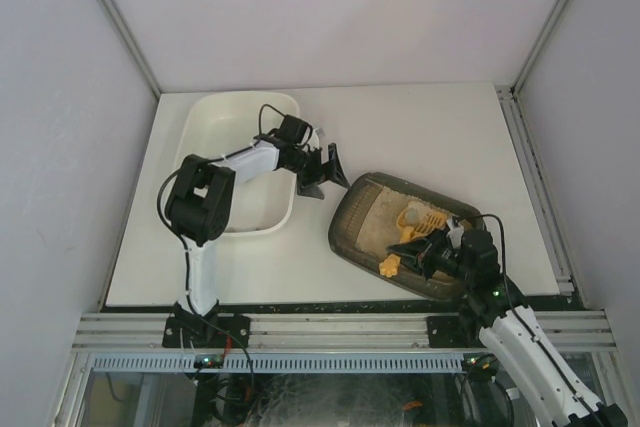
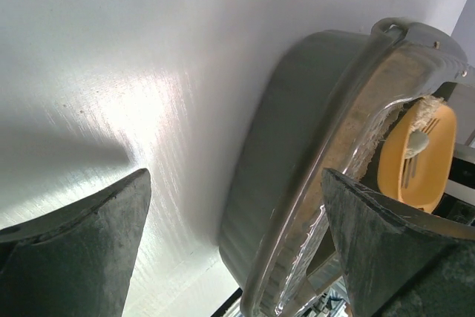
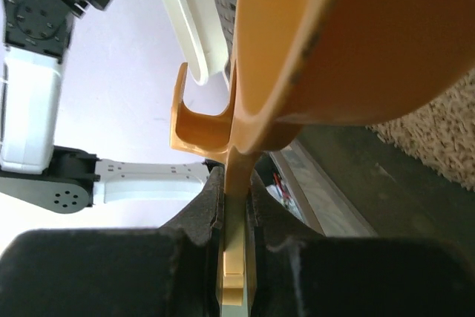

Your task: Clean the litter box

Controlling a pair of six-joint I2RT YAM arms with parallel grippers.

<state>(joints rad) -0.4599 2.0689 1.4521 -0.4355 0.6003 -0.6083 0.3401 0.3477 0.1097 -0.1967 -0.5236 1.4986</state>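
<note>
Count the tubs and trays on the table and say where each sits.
2. The white tub sits far left, under the left arm. The litter box sits near right, by the right end effector gripping a yellow scoop. None seems hidden.

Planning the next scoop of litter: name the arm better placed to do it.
Right. The right jaws are shut on the yellow scoop, which sits over the litter box. The left jaws stand open and empty, beside the box's far-left corner.
</note>
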